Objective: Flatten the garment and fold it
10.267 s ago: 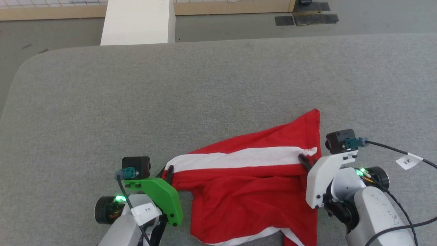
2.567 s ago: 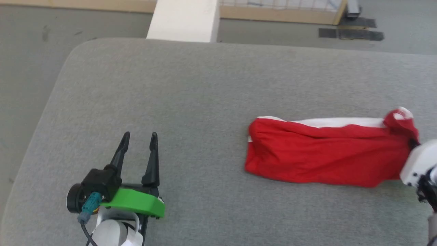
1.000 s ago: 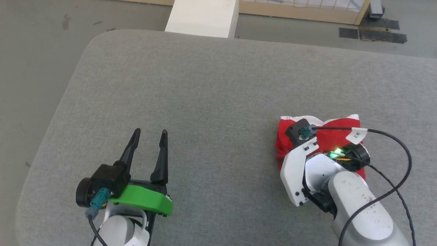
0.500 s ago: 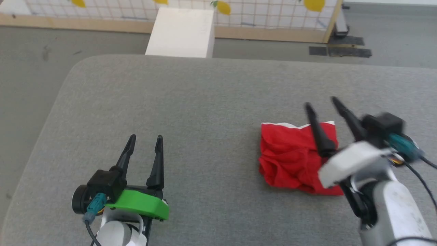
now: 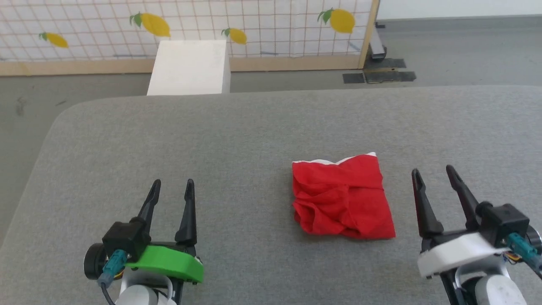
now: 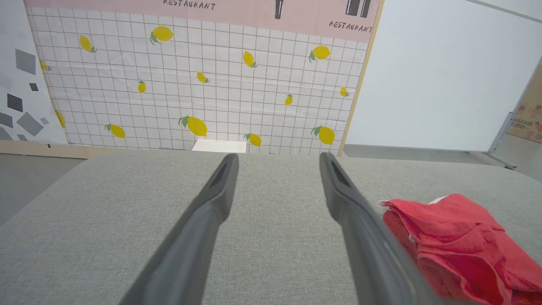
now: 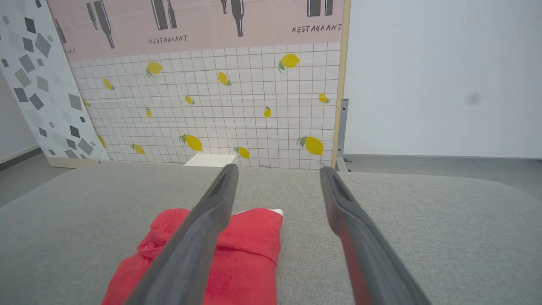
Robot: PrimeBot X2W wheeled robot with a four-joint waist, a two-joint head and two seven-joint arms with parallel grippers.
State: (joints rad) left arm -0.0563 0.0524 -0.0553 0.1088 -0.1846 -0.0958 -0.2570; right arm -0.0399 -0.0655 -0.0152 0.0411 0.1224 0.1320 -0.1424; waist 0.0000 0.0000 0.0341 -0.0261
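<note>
**A:** Where is the garment?

**B:** The garment [image 5: 341, 199] lies on the grey table [image 5: 211, 127], a little right of centre. It is between the two grippers and closer to the right one. It is a compact red packet, roughly square, with a sliver of white trim along its far edge.

**A:** Is either claw on it?

**B:** No. The left gripper [image 5: 172, 182] sits at the near left, well apart from the cloth, with its jaws spread wide and nothing between them. The right gripper [image 5: 432, 169] sits near the garment's right side, also spread wide and empty, clear of the fabric. Both point their fingers toward the far side.

**A:** Why are they parked like that?

**B:** My guess is that the folding is done, or nearly done. Empty, open jaws set back on either side leave the packet undisturbed and in plain sight from the head.

**A:** Is the fold neat?

**B:** Fairly. The far right part lies flat, but the near left is rumpled, with creases and a bulging edge. From the left wrist the layers gape slightly. Soft cloth like this may spring open, so a light press could help.

**A:** Is there anything else around?

**B:** A white box [image 5: 190, 67] stands on the floor beyond the far edge, with a lemon-print wall [image 5: 254, 21] behind it. Neither is in the way.
</note>
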